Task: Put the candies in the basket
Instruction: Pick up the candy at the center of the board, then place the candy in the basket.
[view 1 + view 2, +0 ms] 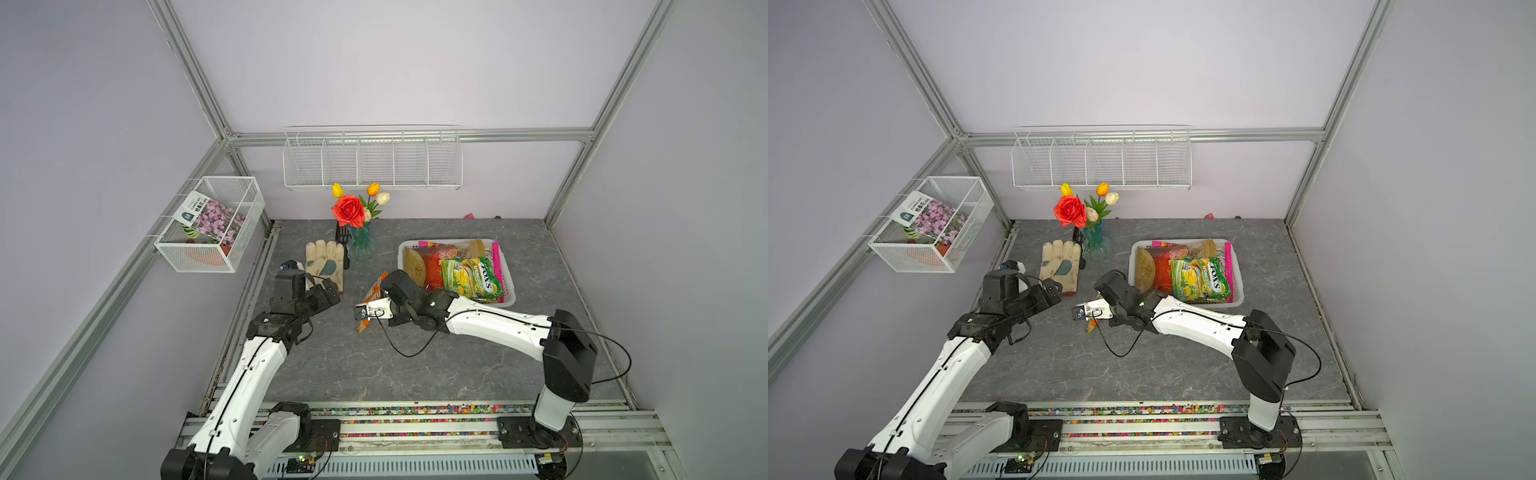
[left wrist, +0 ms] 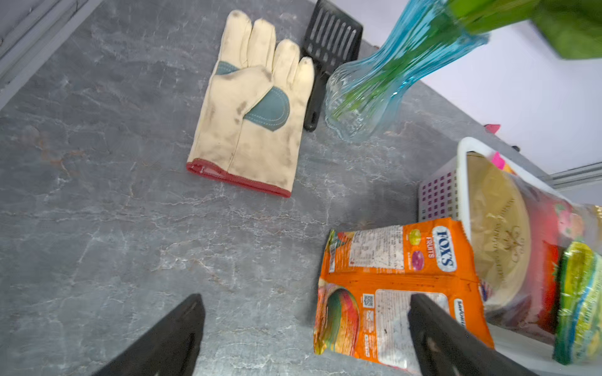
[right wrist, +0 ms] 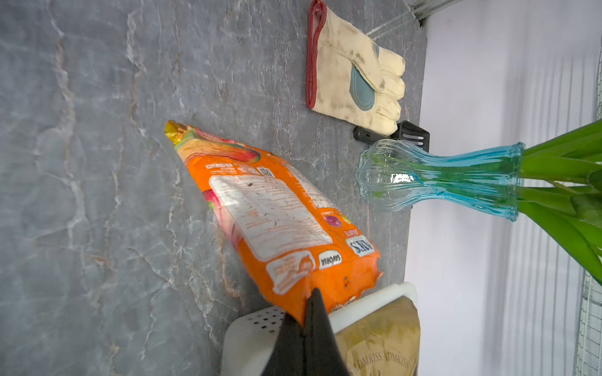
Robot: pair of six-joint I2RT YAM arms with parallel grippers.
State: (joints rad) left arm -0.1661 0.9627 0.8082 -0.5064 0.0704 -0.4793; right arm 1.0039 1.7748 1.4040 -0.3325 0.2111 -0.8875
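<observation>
My right gripper (image 3: pixel 311 293) is shut on one end of an orange candy bag (image 3: pixel 277 211). The bag (image 1: pixel 371 297) hangs slanted just left of the white perforated basket (image 1: pixel 509 301), with its held end by the rim (image 3: pixel 247 328). In the basket lie a green-yellow bag (image 1: pixel 471 276), a gold bag (image 1: pixel 415 264), a red one (image 1: pixel 432 266) and a magenta one (image 1: pixel 496 266). My left gripper (image 2: pixel 306 299) is open over bare table beside the orange bag (image 2: pixel 400 286), holding nothing. In both top views it (image 1: pixel 328 291) sits at the near end of the glove.
A cream work glove (image 1: pixel 326 264) lies left of centre, with a black slotted spatula (image 2: pixel 332 42) behind it. A blue glass vase of flowers (image 1: pixel 359 245) stands between glove and basket. A wire-mesh cube basket (image 1: pixel 212 224) hangs on the left wall and a wire rack (image 1: pixel 372 160) on the back wall.
</observation>
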